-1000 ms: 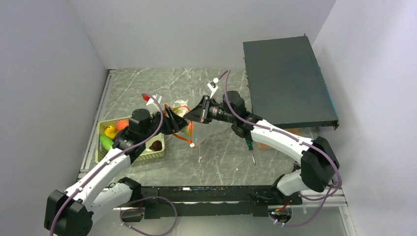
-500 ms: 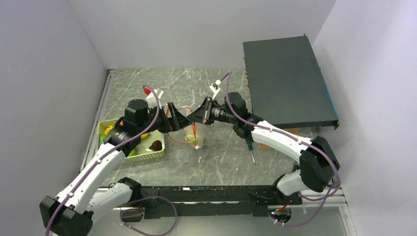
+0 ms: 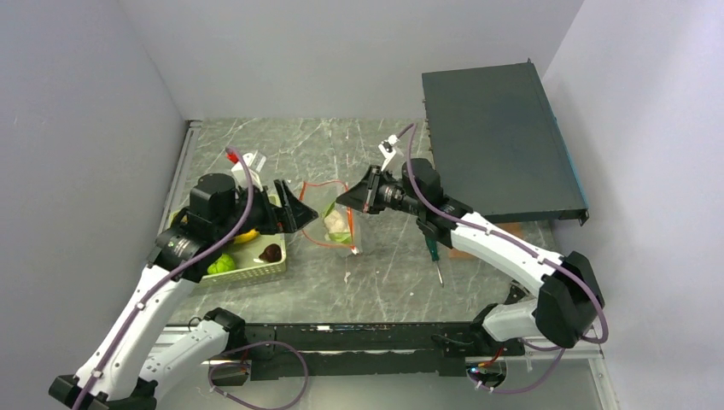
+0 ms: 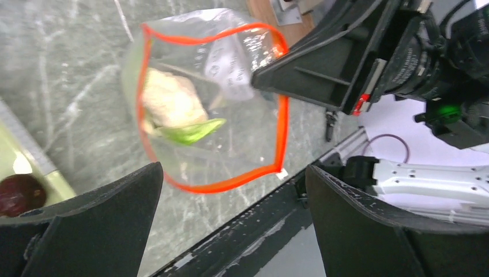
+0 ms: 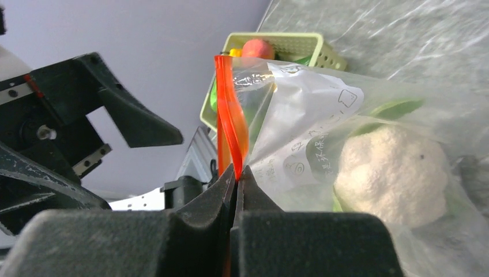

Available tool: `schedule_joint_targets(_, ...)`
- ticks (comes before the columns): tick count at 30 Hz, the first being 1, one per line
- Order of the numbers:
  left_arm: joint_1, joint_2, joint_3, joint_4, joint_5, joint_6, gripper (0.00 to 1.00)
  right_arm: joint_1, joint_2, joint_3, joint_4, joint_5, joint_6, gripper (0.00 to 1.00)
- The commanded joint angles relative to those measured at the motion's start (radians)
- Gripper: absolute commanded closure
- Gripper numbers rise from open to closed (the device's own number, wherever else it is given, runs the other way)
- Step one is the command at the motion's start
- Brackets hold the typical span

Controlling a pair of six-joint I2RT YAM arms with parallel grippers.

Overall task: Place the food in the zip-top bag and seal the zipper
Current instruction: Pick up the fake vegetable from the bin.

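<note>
Clamped tight on the zipper (image 5: 230,133) with the right gripper (image 5: 236,173), holding the zip-top bag (image 4: 242,133) up by its rim, mouth gaping; spread wide and grasping nothing at the left gripper (image 4: 233,179), just beside that mouth; inside the bag, whitish-green food (image 5: 392,173) with a green leaf; further left, in the green basket (image 3: 256,272), a dark purple piece (image 3: 271,252) and a green piece (image 3: 222,264); beneath all, a marbled table (image 3: 393,282).

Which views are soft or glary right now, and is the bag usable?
Left wrist: left hand dark and soft at the bottom edge, zip-top bag sharp, mild sheen on its plastic. Right wrist: right hand blurred up close, bag print legible, whitish-green food inside slightly soft. Top external: even light, no strong glare.
</note>
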Motion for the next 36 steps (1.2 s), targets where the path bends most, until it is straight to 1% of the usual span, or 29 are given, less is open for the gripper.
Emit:
schedule_joint_targets(1, -0.001, -0.027, 0.092, -0.194, -0.214, 0.108, 0.02, -0.010, -0.074, 0.024, -0.079, 0.099, -0.096, 1.00)
schedule_joint_targets(4, -0.002, -0.047, 0.098, -0.277, -0.363, 0.133, 0.02, -0.012, -0.102, 0.033, -0.114, 0.139, -0.132, 1.00)
schedule_joint_targets(7, -0.001, -0.062, 0.069, -0.327, -0.517, 0.137, 0.01, -0.012, -0.112, 0.040, -0.125, 0.149, -0.153, 1.00)
schedule_joint_targets(11, 0.000, -0.048, -0.005, -0.342, -0.658, 0.102, 0.00, -0.011, -0.096, 0.060, -0.133, 0.114, -0.169, 1.00)
schedule_joint_targets(14, 0.003, -0.001, -0.049, -0.327, -0.677, 0.103, 0.00, -0.010, -0.083, 0.078, -0.150, 0.102, -0.181, 1.00)
schedule_joint_targets(17, 0.011, 0.080, -0.071, -0.333, -0.685, 0.097, 0.00, -0.008, -0.085, 0.092, -0.162, 0.094, -0.190, 1.00)
schedule_joint_targets(19, 0.019, 0.134, -0.084, -0.338, -0.721, 0.078, 0.00, 0.001, -0.093, 0.101, -0.163, 0.106, -0.210, 1.00)
schedule_joint_targets(23, 0.041, 0.212, -0.085, -0.350, -0.755, 0.015, 0.00, 0.035, -0.087, 0.151, -0.242, 0.157, -0.264, 1.00)
schedule_joint_targets(25, 0.046, 0.222, -0.081, -0.369, -0.797, -0.041, 0.00, 0.060, -0.083, 0.168, -0.261, 0.176, -0.289, 1.00)
schedule_joint_targets(27, 0.055, 0.199, -0.090, -0.375, -0.850, -0.086, 0.00, 0.078, -0.079, 0.175, -0.266, 0.194, -0.309, 1.00)
schedule_joint_targets(29, 0.072, 0.170, -0.104, -0.349, -0.886, -0.085, 0.00, 0.083, -0.072, 0.183, -0.272, 0.198, -0.314, 1.00)
schedule_joint_targets(32, 0.143, 0.158, -0.095, -0.303, -0.869, 0.000, 0.01, 0.084, -0.071, 0.179, -0.268, 0.192, -0.313, 1.00)
schedule_joint_targets(34, 0.214, 0.170, -0.060, -0.308, -0.889, 0.029, 0.00, 0.086, -0.073, 0.172, -0.260, 0.190, -0.313, 1.00)
schedule_joint_targets(36, 0.297, 0.170, -0.038, -0.294, -0.873, 0.063, 0.00, 0.086, -0.066, 0.182, -0.275, 0.191, -0.315, 1.00)
